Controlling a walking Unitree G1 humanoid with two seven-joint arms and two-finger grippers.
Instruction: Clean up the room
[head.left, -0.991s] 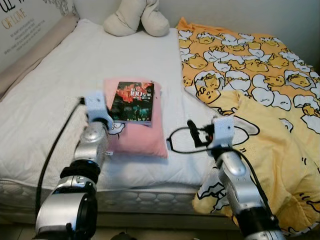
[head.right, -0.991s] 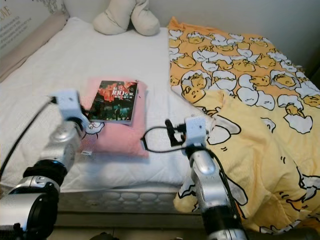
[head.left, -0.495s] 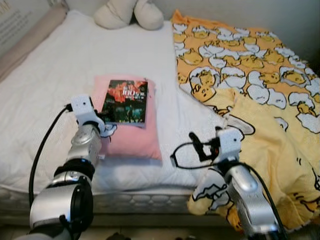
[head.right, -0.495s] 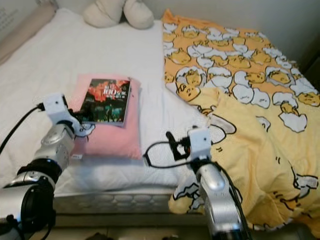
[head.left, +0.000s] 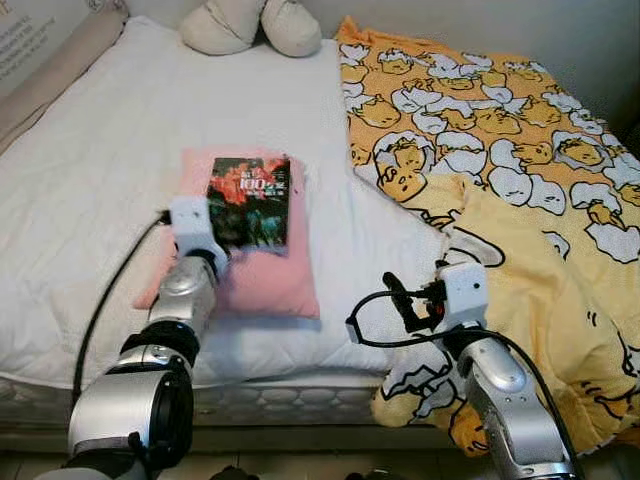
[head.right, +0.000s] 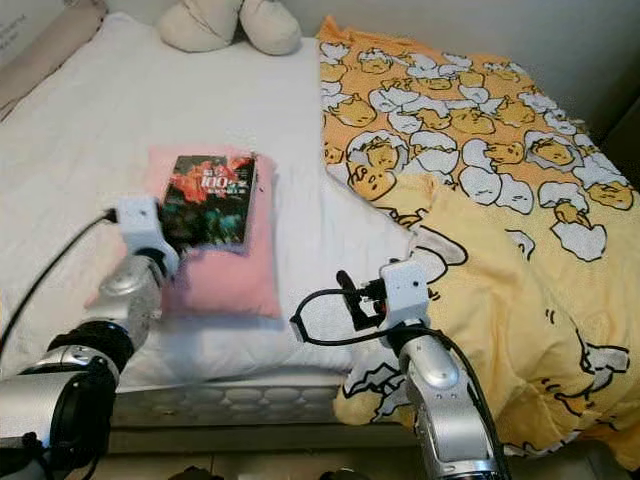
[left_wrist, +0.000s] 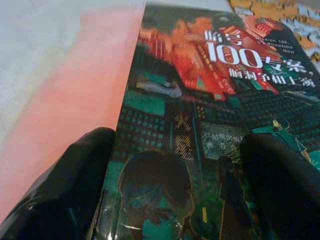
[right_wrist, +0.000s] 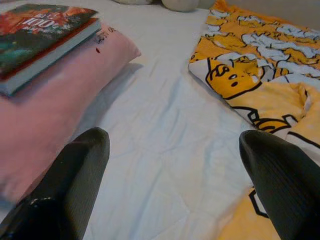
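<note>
Left claw (left_wrist: 170, 195) spread wide, fingers apart over the near end of the book (head.left: 250, 201), one black fingertip (left_wrist: 65, 185) over the book's spine edge and the pink beneath, the other over the cover's far side; not yet clamped on anything. Best done, by the look of it, by lowering so the fingers straddle the book's near edge, sliding one finger under the cover where the soft pillow gives, then pinching firmly and lifting level so the pages don't fan open. Worth keeping the grip on the book alone, without snagging the cloth below. Book lying flat, face up, on top of a pink pillow (head.left: 262, 283), toward the pillow's far end. Cover dark and glossy: red and orange at the top with white lettering and a large "100", green and black city-like print lower down; pale page block and a red band visible along its side in the right wrist view. Right claw (right_wrist: 170, 185) likewise open, hovering low over bare white sheet to the right of the pink pillow, holding nothing. Pillow itself on a white bed (head.left: 100, 140), near the front edge. Right of the pillow, a rumpled yellow blanket (head.left: 500, 190) printed with egg cartoon figures, spilling over the bed's front edge. Beyond the pillow, at the head of the bed, a cream plush toy (head.left: 250, 25).
</note>
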